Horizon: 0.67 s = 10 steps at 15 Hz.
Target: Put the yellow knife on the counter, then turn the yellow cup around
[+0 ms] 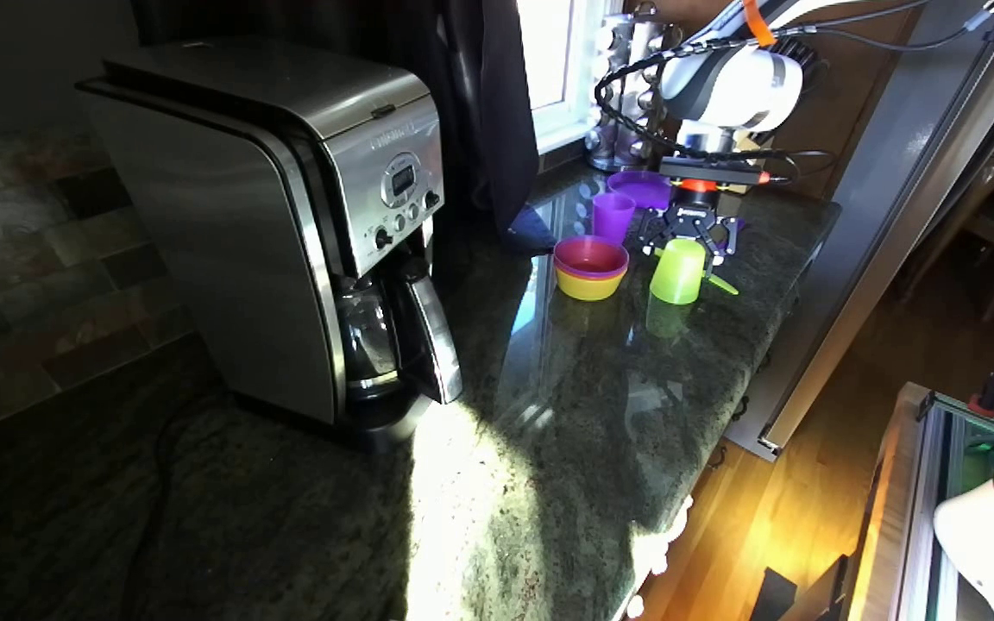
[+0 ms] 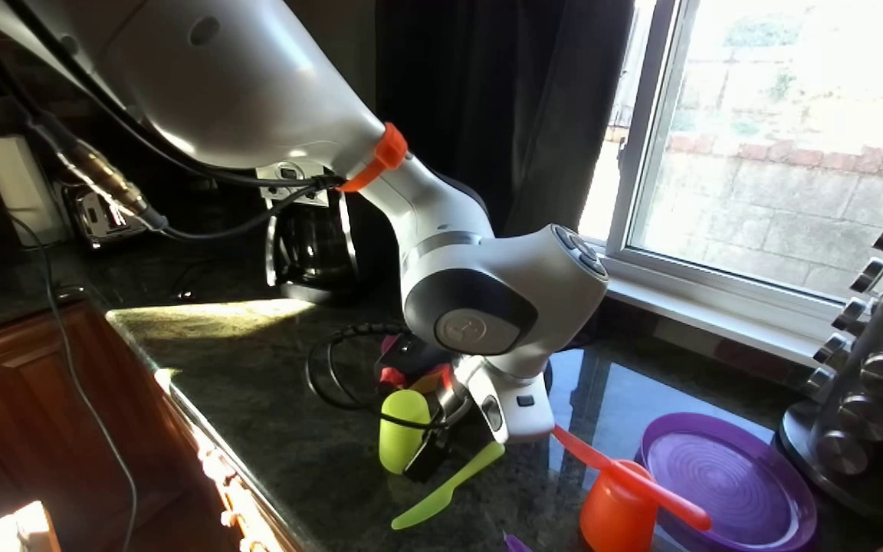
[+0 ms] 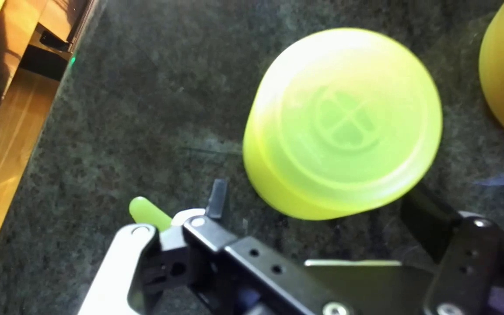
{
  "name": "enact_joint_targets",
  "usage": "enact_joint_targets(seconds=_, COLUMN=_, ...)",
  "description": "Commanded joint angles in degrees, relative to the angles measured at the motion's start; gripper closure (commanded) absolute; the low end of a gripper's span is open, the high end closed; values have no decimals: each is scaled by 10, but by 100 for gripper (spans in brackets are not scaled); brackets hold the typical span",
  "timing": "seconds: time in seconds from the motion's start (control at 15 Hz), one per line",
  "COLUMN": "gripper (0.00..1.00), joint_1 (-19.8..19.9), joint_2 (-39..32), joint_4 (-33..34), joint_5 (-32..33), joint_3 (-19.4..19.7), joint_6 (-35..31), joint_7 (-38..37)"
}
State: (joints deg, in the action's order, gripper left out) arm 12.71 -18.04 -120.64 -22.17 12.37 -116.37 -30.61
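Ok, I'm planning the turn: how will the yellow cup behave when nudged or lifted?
The yellow cup looks like translucent plastic, so probably light. Wide end down, it should resist tipping. On its side, the round, tapered wall would likely roll.

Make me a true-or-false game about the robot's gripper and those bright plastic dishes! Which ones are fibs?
The round yellow-green plastic cup stands upside down on the dark speckled stone counter. True.
The thin yellow-green plastic knife is inside the cup. False: the knife is outside, beside it.
The black gripper is shut. False: the gripper is open.
A round yellow plastic bowl stands near the cup. True.
The round plastic plate is orange. False: the plate is purple.
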Motion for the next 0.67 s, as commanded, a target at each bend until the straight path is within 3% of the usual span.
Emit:
enact_joint_targets(seconds=0.0, gripper=0, joint_1=1, joint_2=-12, joint_4=10, joint_5=-19, joint_3=-1, joint_6=14, joint_7=12)
enact_joint_targets(seconds=0.4, gripper=3, joint_1=0, joint_2=-18, joint_4=11, joint_5=-18, joint_3=-4, joint_6=14, joint_7=14)
enact_joint_targets(seconds=0.53, gripper=27, joint_1=0, joint_2=-19, joint_4=11, joint_5=-19, joint_3=-5, joint_6=15, joint_7=14)
enact_joint_targets(seconds=0.6, gripper=28, joint_1=0, joint_2=-20, joint_4=13, joint_5=-19, joint_3=-5, joint_6=16, joint_7=14)
